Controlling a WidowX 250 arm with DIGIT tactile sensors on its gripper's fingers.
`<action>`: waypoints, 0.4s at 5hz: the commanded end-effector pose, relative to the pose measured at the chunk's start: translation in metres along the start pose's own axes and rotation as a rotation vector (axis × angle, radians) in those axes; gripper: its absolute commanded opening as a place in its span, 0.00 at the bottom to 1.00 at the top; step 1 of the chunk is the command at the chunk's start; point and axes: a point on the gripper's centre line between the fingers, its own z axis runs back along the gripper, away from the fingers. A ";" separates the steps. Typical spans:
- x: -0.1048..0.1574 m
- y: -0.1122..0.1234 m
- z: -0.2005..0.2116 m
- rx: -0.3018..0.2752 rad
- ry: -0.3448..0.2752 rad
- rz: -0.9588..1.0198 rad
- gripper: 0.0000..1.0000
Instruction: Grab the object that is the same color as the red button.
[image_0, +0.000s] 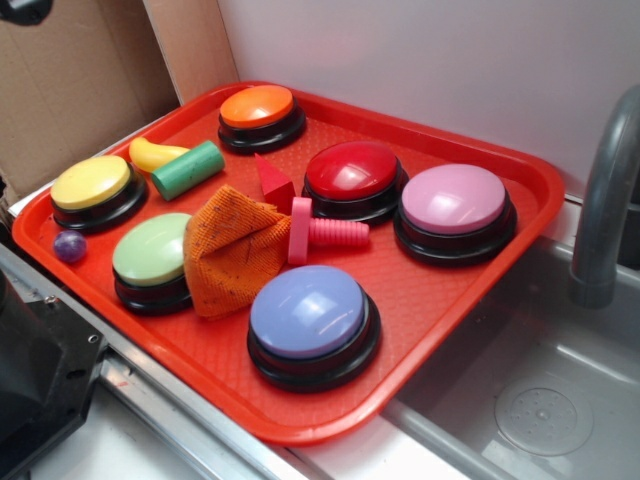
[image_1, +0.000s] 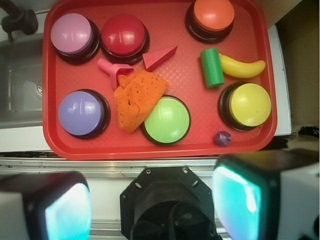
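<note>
Presently, small red wedge-topped toy block lies well ahead of the parted gripper fingers (empty), beside the glossy red dome button, tip pointing away from it.

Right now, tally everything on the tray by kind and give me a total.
Dome buttons: 6 (orange, red button, pink, yellow, green, purple)
Red wedge block: 1
Pink bolt: 1
Orange cloth: 1
Green cylinder: 1
Toy banana: 1
Small purple ball: 1
Total: 12
</note>
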 end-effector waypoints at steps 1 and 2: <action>0.000 0.000 0.000 0.000 0.000 0.000 1.00; 0.025 0.002 -0.015 -0.001 0.007 0.167 1.00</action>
